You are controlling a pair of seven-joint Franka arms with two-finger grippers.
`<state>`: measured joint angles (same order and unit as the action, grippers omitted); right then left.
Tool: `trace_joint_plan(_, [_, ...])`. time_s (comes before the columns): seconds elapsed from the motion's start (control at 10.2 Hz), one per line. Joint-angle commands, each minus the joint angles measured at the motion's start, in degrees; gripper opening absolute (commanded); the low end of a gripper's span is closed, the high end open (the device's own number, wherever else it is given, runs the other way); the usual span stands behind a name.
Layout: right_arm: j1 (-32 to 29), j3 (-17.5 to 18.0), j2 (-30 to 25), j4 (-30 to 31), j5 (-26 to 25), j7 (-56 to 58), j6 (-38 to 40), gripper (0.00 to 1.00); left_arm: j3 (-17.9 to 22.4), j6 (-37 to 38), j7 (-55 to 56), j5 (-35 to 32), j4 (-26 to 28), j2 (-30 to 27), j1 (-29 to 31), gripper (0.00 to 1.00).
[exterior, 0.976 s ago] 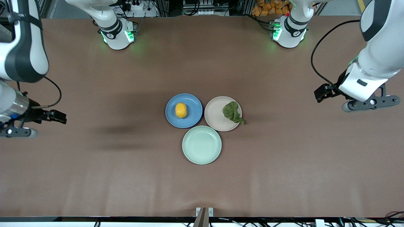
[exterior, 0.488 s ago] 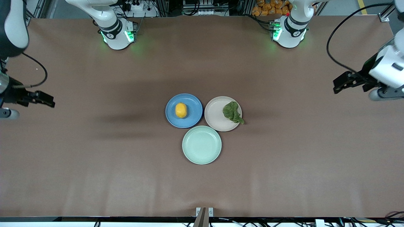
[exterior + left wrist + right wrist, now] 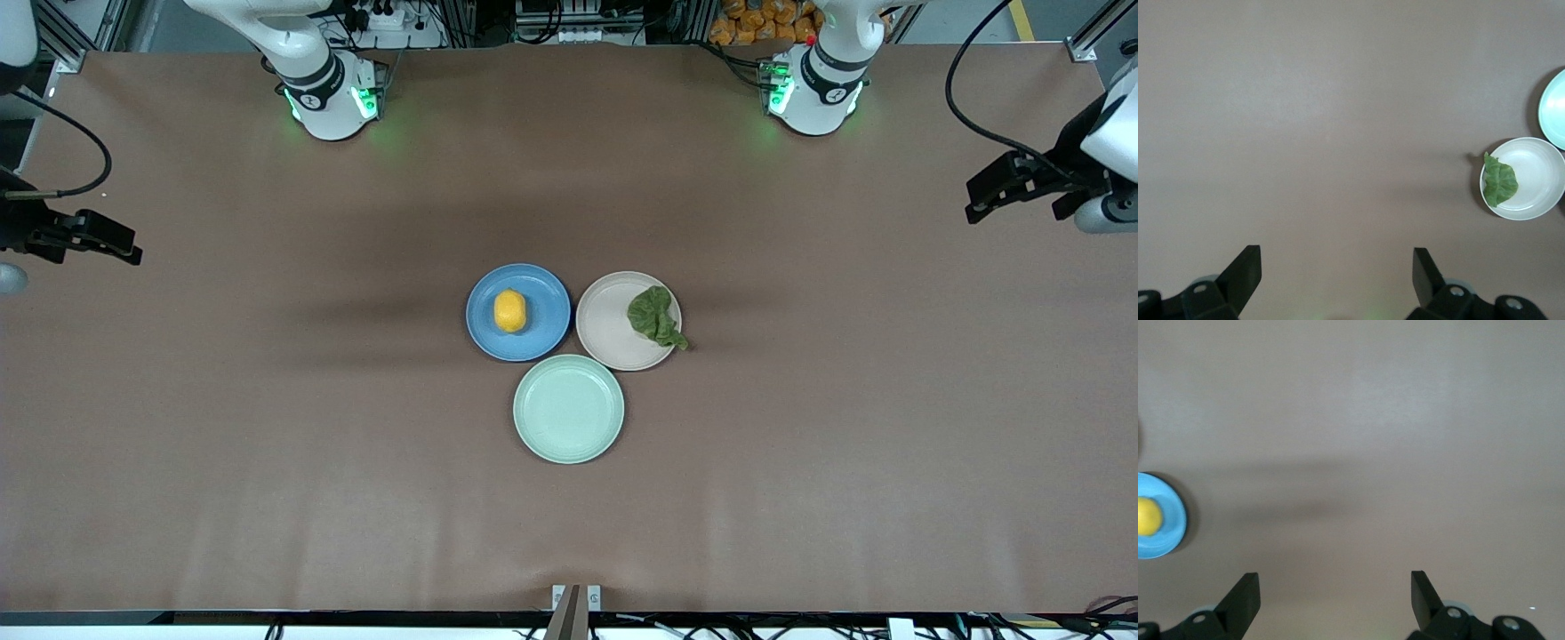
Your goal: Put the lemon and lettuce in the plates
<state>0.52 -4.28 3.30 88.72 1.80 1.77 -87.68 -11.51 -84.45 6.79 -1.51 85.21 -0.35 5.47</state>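
The yellow-orange lemon [image 3: 510, 311] lies in the blue plate [image 3: 544, 302] at mid table; both show in the right wrist view, lemon [image 3: 1148, 516] and plate [image 3: 1171, 520]. The dark green lettuce [image 3: 655, 316] lies in the beige-pink plate [image 3: 609, 324], its tail over the rim; the left wrist view shows the lettuce [image 3: 1500, 181] and its plate [image 3: 1538, 177]. My left gripper [image 3: 1336, 267] is open and empty, high over the left arm's end of the table [image 3: 996, 191]. My right gripper [image 3: 1335, 587] is open and empty, high over the right arm's end [image 3: 111, 244].
A pale mint-green plate [image 3: 569, 409] sits empty, nearer the front camera than the other two and touching both. It shows at the edge of the left wrist view [image 3: 1555, 107]. The brown table [image 3: 845, 444] is bare around the plates.
Both arms have pulled outward and toward their bases, away from the plates. The lemon, the lettuce and the plates have not moved.
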Motion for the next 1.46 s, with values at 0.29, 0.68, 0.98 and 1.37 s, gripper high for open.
trace_joint_plan(0.29, [-2.3,0.8,-0.1,-2.0,4.2,-0.3,5.8,1.00,2.1,0.2,-2.4,3.8,3.5,-4.0,0.0,1.00])
trace_joint_plan(0.68, [-2.1,0.9,0.2,-2.0,2.9,-2.1,5.6,1.00,2.7,-0.7,-3.0,4.0,5.4,-5.4,-1.1,1.00])
trace_joint_plan(0.98, [-2.0,1.0,0.3,-4.3,0.0,-1.9,6.1,1.00,2.4,-0.6,-3.9,3.8,5.6,-5.5,-0.9,1.00])
trace_joint_plan(1.37, [-1.7,1.4,0.2,-6.0,-2.2,-2.0,7.7,1.00,2.9,-0.7,-3.0,3.2,5.2,-4.7,-1.1,1.00])
